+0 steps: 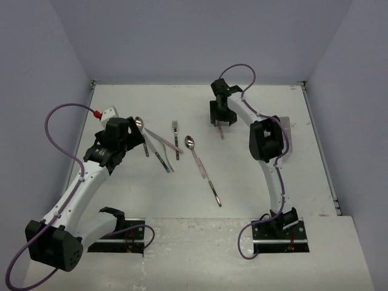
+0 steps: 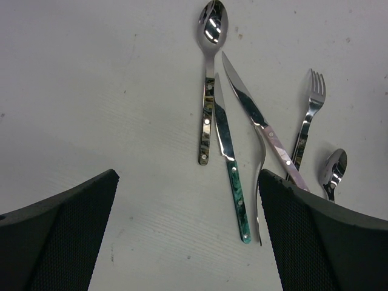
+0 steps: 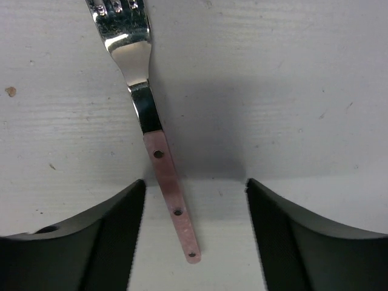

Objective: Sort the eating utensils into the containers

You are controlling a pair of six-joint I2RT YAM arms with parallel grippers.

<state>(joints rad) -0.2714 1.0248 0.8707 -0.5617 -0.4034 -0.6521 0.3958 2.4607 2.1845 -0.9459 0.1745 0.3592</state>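
A flat white table [image 1: 273, 200] fills the floor of a booth with plain pale lavender walls [image 1: 194, 36], and both arms reach out over it from the near edge. Near the middle of the table lies a long shiny metal spoon with a pinkish handle [image 1: 203, 171], bowl away from the arm bases and handle slanting near and right. Just left of that spoon's bowl lies a small metal fork with a dark handle [image 1: 176, 138], tines pointing away. Farther left of the spoon four pieces lie close together: a metal spoon with a dark mottled handle [image 2: 208, 91], a table knife with a teal handle [image 2: 230, 163], a thin curved metal utensil and a table knife with a pale pink handle [image 2: 257, 115], the pink-handled knife crossing the curved utensil. The left gripper [image 1: 134, 138] sits at the left edge of this group, its black fingers [image 2: 60, 236] spread wide and holding nothing. To the right of the spoon and farther back, a metal fork with a pink riveted handle [image 3: 160, 157] lies flat on the table. The right gripper [image 1: 219, 125] is over it with its jaws parted, one finger [image 3: 91, 242] on each side of the handle's end, neither visibly pressing on it.
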